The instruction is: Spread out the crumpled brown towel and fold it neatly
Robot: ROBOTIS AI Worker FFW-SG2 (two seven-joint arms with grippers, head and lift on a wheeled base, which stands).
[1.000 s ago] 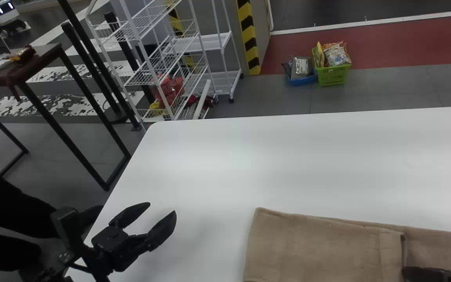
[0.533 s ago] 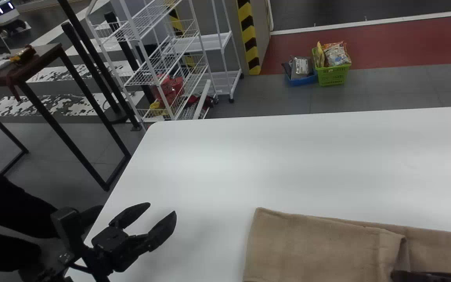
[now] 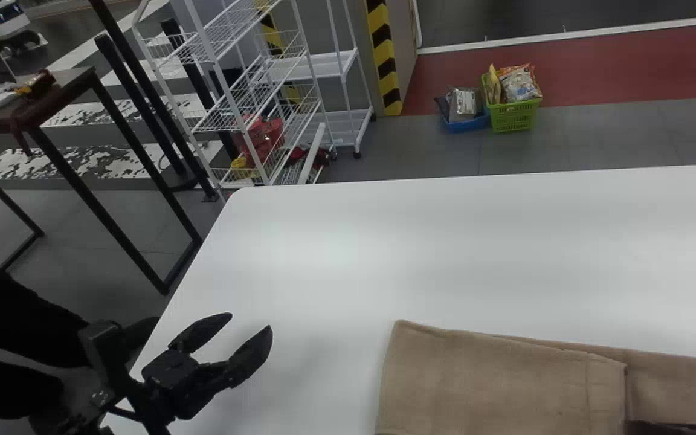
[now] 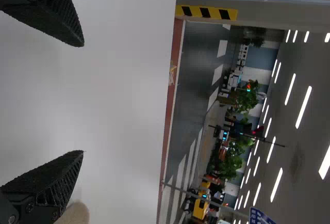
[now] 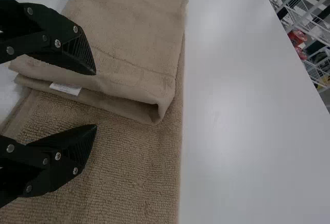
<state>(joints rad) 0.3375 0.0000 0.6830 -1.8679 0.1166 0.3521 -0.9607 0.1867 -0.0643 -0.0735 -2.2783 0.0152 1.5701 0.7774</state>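
White table [image 3: 414,241] runs wide from far and left edges to brown towel [image 3: 499,380], part-folded at near right; left gripper [image 3: 251,321] spread near left edge, right gripper [image 3: 665,429] spread at towel's fold.

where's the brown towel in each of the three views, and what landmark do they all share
Head view: the towel lies at the near right, cut off by the picture's edge.
Left wrist view: a small brown patch, likely the towel, shows beside one finger of the left gripper.
Right wrist view: the towel spreads behind the right gripper, its white tag visible.
Shared landmark: the white table.
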